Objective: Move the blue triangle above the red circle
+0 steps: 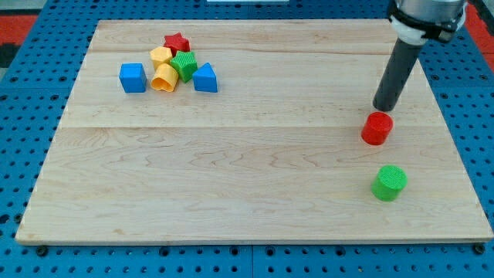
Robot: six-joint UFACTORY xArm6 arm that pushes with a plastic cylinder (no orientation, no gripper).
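The blue triangle (205, 79) sits in a cluster of blocks at the view's upper left, at the cluster's right end. The red circle (377, 128) stands alone at the view's right. My tip (381, 108) is just above the red circle, close to its top edge, far to the right of the blue triangle. The rod leans up toward the view's top right corner.
The cluster also holds a blue cube (133, 78), a red star (177, 42), a green block (184, 66) and two yellow blocks (161, 55) (164, 78). A green circle (389, 183) stands below the red circle. The wooden board (255, 177) ends near the view's edges.
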